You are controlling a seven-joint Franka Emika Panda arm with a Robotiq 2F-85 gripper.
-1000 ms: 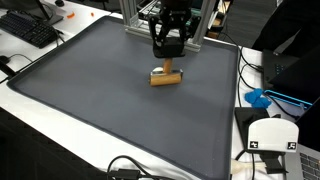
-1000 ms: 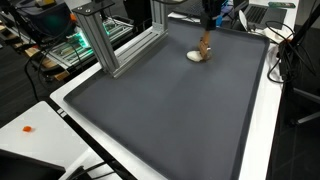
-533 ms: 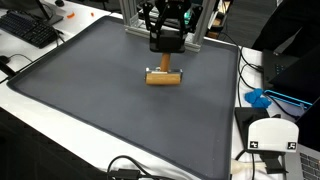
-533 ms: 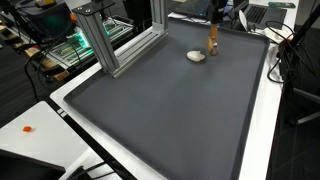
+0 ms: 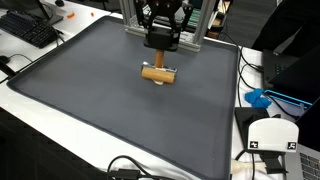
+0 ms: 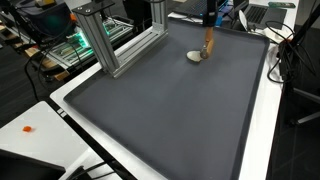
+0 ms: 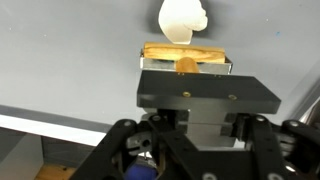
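My gripper [image 5: 161, 46] is shut on a T-shaped wooden tool [image 5: 155, 72] and holds it by its handle a little above the dark grey mat [image 5: 90, 90]. In an exterior view the gripper [image 6: 209, 20] hangs at the mat's far edge, with the tool [image 6: 208, 42] below it. A small white lump [image 6: 195, 57] lies on the mat [image 6: 170, 110] beside the tool's lower end. In the wrist view the tool's wooden crossbar [image 7: 180, 51] sits just past the gripper [image 7: 186, 68], and the white lump [image 7: 183, 20] lies beyond it. The fingers are mostly hidden by the gripper body.
An aluminium frame [image 5: 130, 18] stands at the mat's back edge and also shows in the other exterior view [image 6: 100, 40]. A keyboard [image 5: 30, 28], a blue object [image 5: 258, 98], a white device [image 5: 272, 135] and cables [image 5: 130, 168] lie off the mat.
The gripper has risen and shifted slightly, lifting the wooden tool with it. The white lump has stayed on the mat.
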